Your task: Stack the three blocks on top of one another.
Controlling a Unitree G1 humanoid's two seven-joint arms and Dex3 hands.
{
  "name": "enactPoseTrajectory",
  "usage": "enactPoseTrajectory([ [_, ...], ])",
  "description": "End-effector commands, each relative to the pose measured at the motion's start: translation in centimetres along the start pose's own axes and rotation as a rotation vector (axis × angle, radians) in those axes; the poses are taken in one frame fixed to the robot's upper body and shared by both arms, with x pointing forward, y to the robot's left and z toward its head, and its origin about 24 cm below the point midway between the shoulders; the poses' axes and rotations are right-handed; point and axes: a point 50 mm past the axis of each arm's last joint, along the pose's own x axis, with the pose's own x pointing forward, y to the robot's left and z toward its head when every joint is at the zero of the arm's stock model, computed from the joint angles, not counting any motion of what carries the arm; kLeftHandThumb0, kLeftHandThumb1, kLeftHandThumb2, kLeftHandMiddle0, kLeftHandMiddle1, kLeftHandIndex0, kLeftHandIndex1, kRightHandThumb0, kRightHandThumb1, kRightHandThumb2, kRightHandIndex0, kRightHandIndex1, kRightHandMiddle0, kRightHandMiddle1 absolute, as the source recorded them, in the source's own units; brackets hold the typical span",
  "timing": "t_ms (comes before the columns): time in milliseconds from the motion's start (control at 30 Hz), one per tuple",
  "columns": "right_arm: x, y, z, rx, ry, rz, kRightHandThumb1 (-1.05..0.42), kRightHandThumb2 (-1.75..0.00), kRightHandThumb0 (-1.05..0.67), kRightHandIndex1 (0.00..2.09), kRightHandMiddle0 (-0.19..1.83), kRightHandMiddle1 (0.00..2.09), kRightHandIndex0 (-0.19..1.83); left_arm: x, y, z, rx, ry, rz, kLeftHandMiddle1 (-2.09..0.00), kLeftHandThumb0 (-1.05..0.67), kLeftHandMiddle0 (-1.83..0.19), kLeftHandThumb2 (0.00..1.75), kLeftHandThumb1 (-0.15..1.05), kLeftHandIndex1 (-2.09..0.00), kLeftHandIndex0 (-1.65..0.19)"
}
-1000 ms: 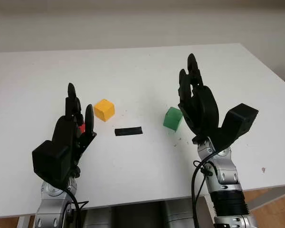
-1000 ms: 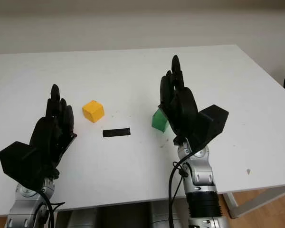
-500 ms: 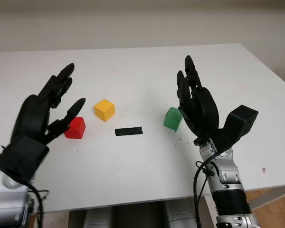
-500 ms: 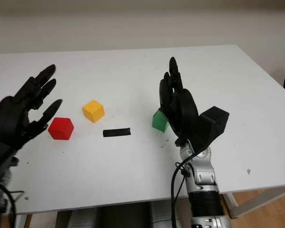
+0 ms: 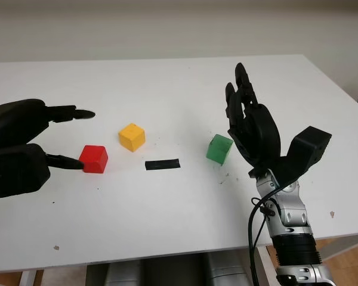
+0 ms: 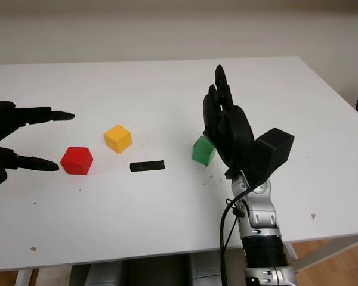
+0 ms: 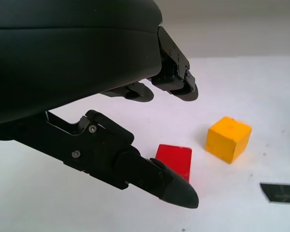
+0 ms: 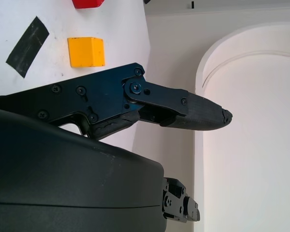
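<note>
Three blocks lie apart on the white table point(image 5: 167, 89): a red block point(image 5: 94, 158) at the left, a yellow block point(image 5: 131, 136) just right of and behind it, and a green block point(image 5: 218, 148) further right. My left hand point(image 5: 71, 137) is open at the left edge, its fingers pointing right, one tip beside the red block and another above it. My right hand point(image 5: 246, 116) is open, raised just right of the green block without touching it. The left wrist view shows the red block point(image 7: 174, 159) beyond a fingertip point(image 7: 179, 193), and the yellow block point(image 7: 228, 138).
A strip of black tape point(image 5: 162, 164) lies flat between the yellow and green blocks. The table's front edge runs near the bottom, and its right corner is out of view.
My left hand swung to the left, turning its fingers sideways toward the red block, which it used to hide. The right hand barely shifted. No block moved.
</note>
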Motion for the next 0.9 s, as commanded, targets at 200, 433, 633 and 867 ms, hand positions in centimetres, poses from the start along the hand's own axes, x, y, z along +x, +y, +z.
enactPoseTrajectory([
  [200,-0.1,-0.2,0.3,-0.003,-0.004,0.0,-1.05,-0.64,-0.74,0.0,-0.19,0.0,-0.19,1.5,-0.4,1.3,0.129,0.033,-0.052,-0.06,-0.58,-0.38,0.05,0.81,-0.07,-0.36],
  [433,0.1,-0.2,0.3,-0.003,-0.008,0.002,-1.05,-0.66,-0.74,0.0,-0.19,0.0,-0.19,2.6,-2.1,1.6,0.133,0.006,-0.048,-0.04,-0.61,-0.34,0.06,0.83,-0.06,-0.34],
  [633,0.3,0.0,0.1,0.012,-0.007,0.005,-1.05,-0.65,-0.74,0.0,-0.19,0.0,-0.19,3.8,-4.2,1.2,0.141,0.027,-0.011,-0.06,-0.63,-0.37,0.06,0.84,-0.06,-0.35],
  [867,0.3,-0.1,0.0,-0.002,-0.001,0.001,-1.05,-0.65,-0.76,0.0,-0.19,0.0,-0.19,4.1,-4.7,0.9,0.213,0.073,-0.014,-0.06,-0.68,-0.37,0.06,0.87,-0.05,-0.33],
])
